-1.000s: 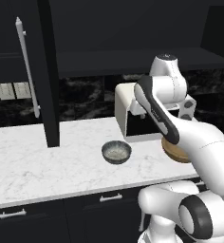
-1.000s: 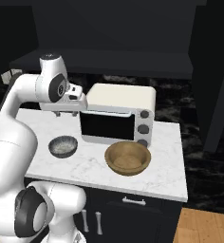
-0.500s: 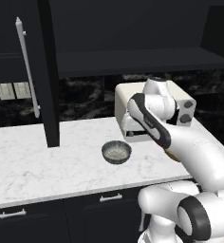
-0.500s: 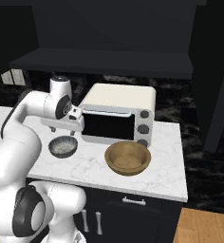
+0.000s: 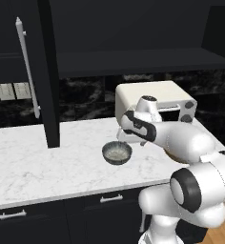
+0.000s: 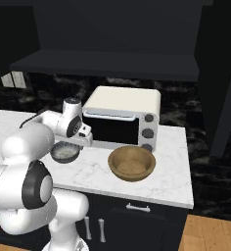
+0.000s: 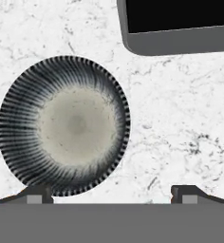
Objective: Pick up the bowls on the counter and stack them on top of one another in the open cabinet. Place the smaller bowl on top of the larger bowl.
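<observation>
1. You have two bowls on the tabletop (image 5: 33, 167): one smaller bowl (image 5: 117, 153), dark grey with a pale speckled inside, and one larger bowl (image 6: 131, 163), tan-brown and wooden-looking.
2. The smaller bowl sits upright on the white marble in front of the toaster oven's left end; the larger bowl sits upright in front of the oven's right end, near the front edge. In the right base view the two bowls are apart, with bare marble between them.
3. There is one toaster oven (image 6: 122, 117), cream with a dark glass door; three round knobs (image 6: 148, 132) run down its right side.
4. Your pincer (image 7: 111, 194) is released: in the hand view its two dark fingertips (image 7: 35, 194) stand wide apart with nothing between them. It hangs just above the tabletop, beside the smaller bowl, and one tip overlaps the bowl's rim in that view; you cannot tell if it touches.
5. The open cabinet (image 5: 133, 59) is above the tabletop, with one dark shelf, and two tall narrow doors (image 5: 45, 71) swung out, one on each side, each bearing one long silver bar handle (image 5: 28, 66).
6. Below the tabletop, the left base view shows two short silver drawer pulls (image 5: 110, 198).
</observation>
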Controlling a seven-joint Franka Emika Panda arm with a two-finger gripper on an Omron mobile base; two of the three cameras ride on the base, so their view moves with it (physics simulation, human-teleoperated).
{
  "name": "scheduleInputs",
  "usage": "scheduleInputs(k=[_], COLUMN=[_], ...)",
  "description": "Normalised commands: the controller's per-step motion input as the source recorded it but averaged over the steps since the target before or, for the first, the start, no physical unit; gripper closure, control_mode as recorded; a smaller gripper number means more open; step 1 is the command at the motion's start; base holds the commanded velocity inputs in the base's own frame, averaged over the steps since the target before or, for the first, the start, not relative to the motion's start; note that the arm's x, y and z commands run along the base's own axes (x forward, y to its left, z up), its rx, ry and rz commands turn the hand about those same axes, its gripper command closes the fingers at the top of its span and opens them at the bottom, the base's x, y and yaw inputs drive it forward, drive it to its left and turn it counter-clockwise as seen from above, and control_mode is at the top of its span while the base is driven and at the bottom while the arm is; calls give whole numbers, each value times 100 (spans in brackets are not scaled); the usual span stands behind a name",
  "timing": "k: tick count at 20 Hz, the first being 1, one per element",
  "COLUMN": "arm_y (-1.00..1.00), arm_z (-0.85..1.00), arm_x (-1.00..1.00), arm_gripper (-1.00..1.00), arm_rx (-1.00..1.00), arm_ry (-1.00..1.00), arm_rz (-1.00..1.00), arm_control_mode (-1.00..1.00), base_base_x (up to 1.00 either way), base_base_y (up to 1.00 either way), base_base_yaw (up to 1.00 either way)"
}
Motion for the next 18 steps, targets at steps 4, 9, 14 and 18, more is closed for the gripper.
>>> scheduleInputs(k=[4,9,14,18], arm_y=[0,0,1,14], arm_z=[-46,-50,-29,-13], arm_x=[28,5,0,5], arm_gripper=[-100,-100,-100,-100], arm_rx=[-11,-1,0,0], arm_ry=[0,1,0,0], arm_rz=[-6,-5,-2,0], arm_control_mode=[-100,-100,-100,-100], base_base_x=[0,0,0,0], base_base_y=[0,0,0,0], base_base_yaw=[0,0,0,0])
